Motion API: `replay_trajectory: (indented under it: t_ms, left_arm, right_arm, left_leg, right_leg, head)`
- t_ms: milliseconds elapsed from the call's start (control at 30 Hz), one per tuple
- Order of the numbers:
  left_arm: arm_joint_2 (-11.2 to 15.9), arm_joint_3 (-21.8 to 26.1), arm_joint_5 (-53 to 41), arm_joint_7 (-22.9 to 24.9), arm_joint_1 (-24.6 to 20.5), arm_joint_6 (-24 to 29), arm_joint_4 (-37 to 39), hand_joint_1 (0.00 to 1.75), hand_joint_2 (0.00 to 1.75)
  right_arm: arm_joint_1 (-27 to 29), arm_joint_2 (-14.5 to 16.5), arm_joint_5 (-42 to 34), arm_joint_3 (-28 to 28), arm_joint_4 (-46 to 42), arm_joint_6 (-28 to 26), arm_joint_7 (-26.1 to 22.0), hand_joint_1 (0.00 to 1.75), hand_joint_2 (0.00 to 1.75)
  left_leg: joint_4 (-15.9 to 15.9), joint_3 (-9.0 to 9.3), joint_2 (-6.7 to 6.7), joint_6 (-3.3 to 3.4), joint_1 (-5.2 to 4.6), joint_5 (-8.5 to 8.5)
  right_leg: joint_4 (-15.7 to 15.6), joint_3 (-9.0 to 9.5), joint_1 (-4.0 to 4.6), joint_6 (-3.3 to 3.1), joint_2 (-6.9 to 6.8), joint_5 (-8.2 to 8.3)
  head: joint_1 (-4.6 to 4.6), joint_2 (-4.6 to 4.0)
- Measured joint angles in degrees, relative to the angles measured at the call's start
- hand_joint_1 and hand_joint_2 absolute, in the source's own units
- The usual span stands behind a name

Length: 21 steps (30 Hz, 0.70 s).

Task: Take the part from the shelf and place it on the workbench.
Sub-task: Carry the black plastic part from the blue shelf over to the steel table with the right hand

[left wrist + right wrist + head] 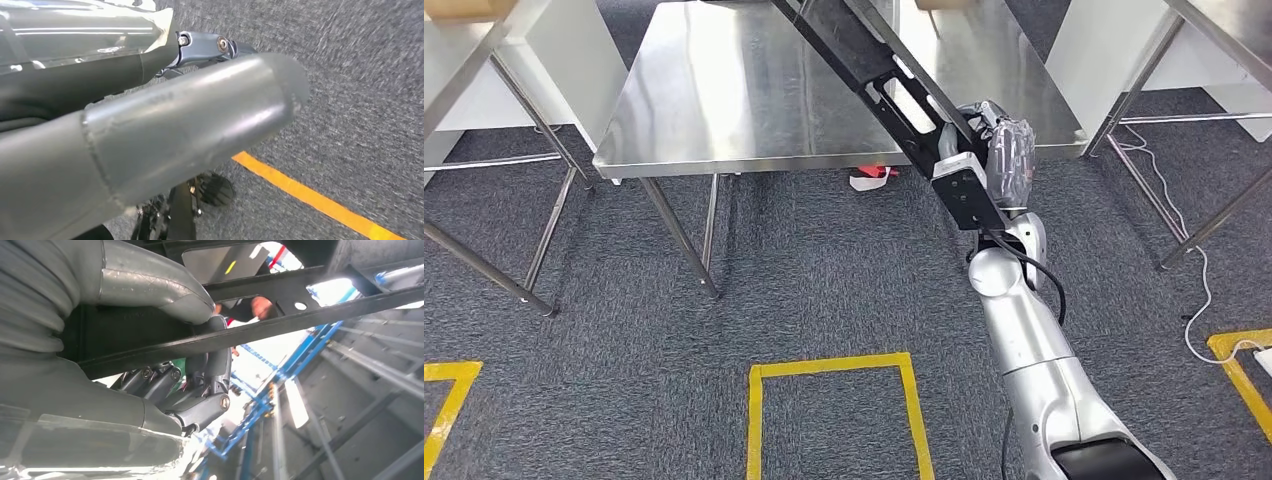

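— Where's the part?
— The long black slotted part point(879, 85) is gripped near its lower end by the right hand point(1006, 160), slanting up over the steel worktop point(724, 110).
— And the left hand point(150, 145)?
— It hangs over grey carpet by a yellow floor line point(320, 202); its fingers' state I cannot tell.

Yellow tape square point(834, 415) on grey carpet point(804, 290), white cable point(1194, 300) right
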Motion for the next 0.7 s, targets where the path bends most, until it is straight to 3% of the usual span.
replay_trajectory:
  t_ms: [33,67,100,167,233,300,333,367,433,500,633,700]
  left_arm:
    - [0.0,0.0,0.0,0.0,-0.1,0.0,0.0,0.0,0.0]
    - [0.0,0.0,0.1,0.0,-0.1,0.0,0.0,0.0,0.0]
    - [0.0,0.1,0.1,0.0,0.0,-0.1,0.0,0.0,0.0]
    - [-0.1,0.1,0.2,-0.1,-0.1,-0.1,0.0,0.0,0.0]
    - [-0.2,0.1,0.2,-0.3,-0.2,-0.3,0.0,0.0,0.0]
    - [-0.1,0.1,0.1,-0.4,-0.2,-0.5,0.0,0.0,0.0]
    - [-0.2,0.1,0.0,-0.4,-0.2,-0.6,0.0,0.0,0.0]
    - [-0.2,0.1,0.0,-0.4,-0.1,-0.6,0.0,0.0,0.0]
    - [-0.3,0.1,0.0,-0.4,-0.1,-0.7,0.0,0.0,0.0]
    - [-0.4,0.1,0.0,-0.4,-0.1,-0.9,0.0,0.0,0.0]
    - [-0.3,0.2,0.2,-0.4,0.1,-1.6,0.1,0.0,0.0]
    - [-0.3,0.2,0.2,-0.8,0.1,-1.8,0.1,0.0,0.0]
  right_arm:
    - [-0.4,0.1,-0.1,0.0,0.3,0.1,0.0,1.75,1.75]
    - [-0.8,0.2,-0.1,0.0,0.6,0.1,0.0,1.75,1.75]
    - [-1.1,0.3,-0.1,0.0,0.9,0.1,0.0,1.75,1.75]
    - [-1.3,0.4,-0.2,0.0,1.4,0.1,-0.2,1.75,1.75]
    - [-1.3,0.2,-0.2,0.0,1.9,-0.2,-0.9,1.75,1.75]
    - [-0.9,-0.2,-0.4,0.0,2.4,-0.5,-1.6,1.75,1.75]
    - [-0.7,-0.3,-0.6,0.0,2.5,-0.6,-1.7,1.75,1.75]
    - [-0.5,-0.4,-1.0,0.0,2.6,-0.6,-1.9,1.75,1.75]
    - [-0.5,-0.5,-1.7,0.0,2.7,-0.6,-2.0,1.75,1.75]
    - [-0.7,-0.5,-2.0,0.0,2.6,-0.5,-2.0,1.75,1.75]
    - [-0.8,-0.5,-2.2,0.0,2.7,-0.3,-2.1,1.75,1.75]
    - [-1.0,-0.5,-2.3,0.0,2.7,0.0,-2.1,1.75,1.75]
  left_leg:
    - [-0.6,0.16,-0.18,0.31,-0.21,-0.01]
    - [-0.6,0.06,-1.17,0.74,-0.27,0.12]
    - [-0.8,0.12,-1.92,1.14,-0.25,0.28]
    - [-1.3,0.33,-3.24,2.04,-0.11,0.69]
    - [-1.4,0.37,-4.45,2.65,-0.01,0.9]
    - [-1.4,0.35,-5.78,2.79,-0.02,0.93]
    - [-1.4,0.35,-6.36,2.79,-0.02,0.93]
    - [-1.4,0.37,-6.84,2.77,-0.03,0.93]
    - [-1.3,0.37,-7.52,2.61,-0.06,0.93]
    - [-1.1,0.26,-7.87,2.21,-0.3,0.82]
    - [-1.0,0.16,-7.82,2.64,-0.26,0.69]
    - [-1.1,0.22,-7.69,2.45,-0.1,0.8]
  right_leg:
    - [-0.1,0.11,0.28,0.3,-0.66,-0.12]
    - [-0.2,0.31,0.42,0.59,-1.4,-0.2]
    - [-0.1,0.32,0.37,0.91,-1.36,-0.41]
    - [2.4,-0.67,0.03,1.18,1.32,-1.95]
    - [9.4,-4.0,-0.41,0.87,4.78,-4.89]
    - [16.0,-7.51,-0.47,1.0,5.73,-6.76]
    - [16.5,-8.08,-0.46,1.35,5.84,-6.5]
    - [14.8,-7.51,-0.44,1.81,5.89,-5.37]
    - [6.8,-4.14,-0.53,2.47,6.07,-1.98]
    - [1.0,-1.58,-0.53,2.18,6.31,0.32]
    - [0.0,-1.05,-0.47,1.43,6.42,0.99]
    - [0.0,-1.1,-0.24,1.27,6.52,1.06]
  head:
    - [0.11,0.0]
    - [0.27,0.01]
    - [0.37,0.01]
    - [0.42,0.01]
    - [0.63,0.01]
    - [0.78,0.01]
    - [0.79,0.0]
    - [0.82,0.0]
    - [0.9,0.01]
    - [0.85,0.01]
    - [0.79,0.0]
    - [0.79,0.0]
